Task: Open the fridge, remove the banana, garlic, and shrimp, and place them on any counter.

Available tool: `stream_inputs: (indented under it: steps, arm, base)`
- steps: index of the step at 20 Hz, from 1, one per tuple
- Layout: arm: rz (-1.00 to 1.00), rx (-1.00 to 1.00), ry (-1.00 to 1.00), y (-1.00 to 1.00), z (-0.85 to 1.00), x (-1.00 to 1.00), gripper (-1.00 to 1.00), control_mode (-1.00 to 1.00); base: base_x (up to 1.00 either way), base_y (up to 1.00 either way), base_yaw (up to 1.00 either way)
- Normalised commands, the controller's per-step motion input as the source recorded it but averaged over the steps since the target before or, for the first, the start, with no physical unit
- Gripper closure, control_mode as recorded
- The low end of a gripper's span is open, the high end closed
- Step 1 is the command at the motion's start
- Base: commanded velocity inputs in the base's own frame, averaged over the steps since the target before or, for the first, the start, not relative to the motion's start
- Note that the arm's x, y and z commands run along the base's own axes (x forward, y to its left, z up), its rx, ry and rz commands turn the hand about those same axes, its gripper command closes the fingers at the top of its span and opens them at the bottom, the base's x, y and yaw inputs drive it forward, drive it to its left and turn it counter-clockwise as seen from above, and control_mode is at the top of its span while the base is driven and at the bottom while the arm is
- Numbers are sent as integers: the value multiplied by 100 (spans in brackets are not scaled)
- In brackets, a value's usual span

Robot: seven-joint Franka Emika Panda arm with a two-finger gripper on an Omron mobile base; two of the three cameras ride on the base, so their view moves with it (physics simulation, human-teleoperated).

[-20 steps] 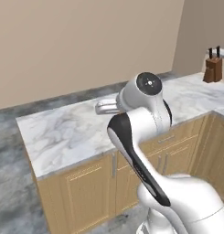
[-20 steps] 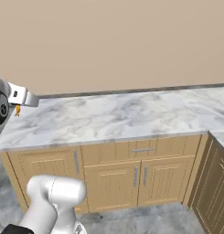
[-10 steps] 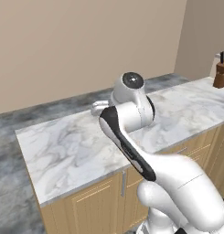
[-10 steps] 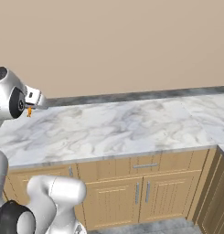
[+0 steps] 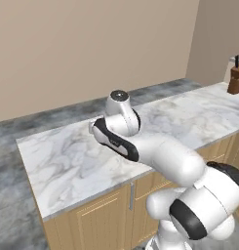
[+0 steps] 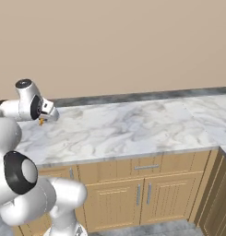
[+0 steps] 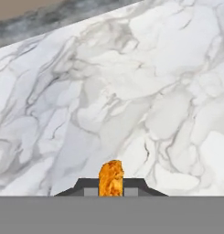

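- Spanning both base views, the counter [image 5: 67,161] [image 6: 133,131] [image 7: 145,82] is a white-grey veined marble slab over light wood cabinet doors [image 6: 160,203]; dark grey floor shows beyond its far edge below a beige wall
- Arm [image 5: 155,151] reaches from the base out over the slab, wrist end toward the left part of the counter in the right base view
- Drawer front [image 6: 144,165] with a horizontal silver handle sits under the slab edge, above the doors
- Knife block [image 5: 234,80], brown, stands on the far right end of the marble in the left base view, well apart from the arm
- Gripper [image 6: 44,118] [image 7: 111,188] points down over the marble near its left end, above the surface, not touching it; clenched on the shrimp, dark finger tips flanking it on both sides in the hand view
- Shrimp [image 7: 111,178] [image 6: 41,121], a small orange lumpy piece, is held between the tips, hanging above bare marble; in the right base view it shows as an orange speck just under the hand
- Marble beneath the shrimp is bare veined stone; the slab's far edge and the dark floor cross the top left of the hand view
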Motion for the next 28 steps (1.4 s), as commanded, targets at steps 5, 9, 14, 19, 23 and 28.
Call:
stream_inputs:
  steps: [5, 9, 14, 19, 23, 28]
  arm:
    - [-9, 0, 0, 28, -100, 28, 100, -100]
    - [-12, 0, 1, 6, -87, 36, 100, -100]
    - [-14, 0, 3, 0, -57, 47, 100, -100]
    - [-16, 0, 5, 2, -40, 57, 100, -100]
    - [-17, 0, 7, 17, -38, 61, 100, -100]
    - [-18, 0, 6, 15, -19, 36, -100, -100]
  base:
    - [0, 0, 0]
    - [0, 0, 0]
    - [0, 0, 0]
    - [0, 0, 0]
    - [0, 0, 0]
    - [0, 0, 0]
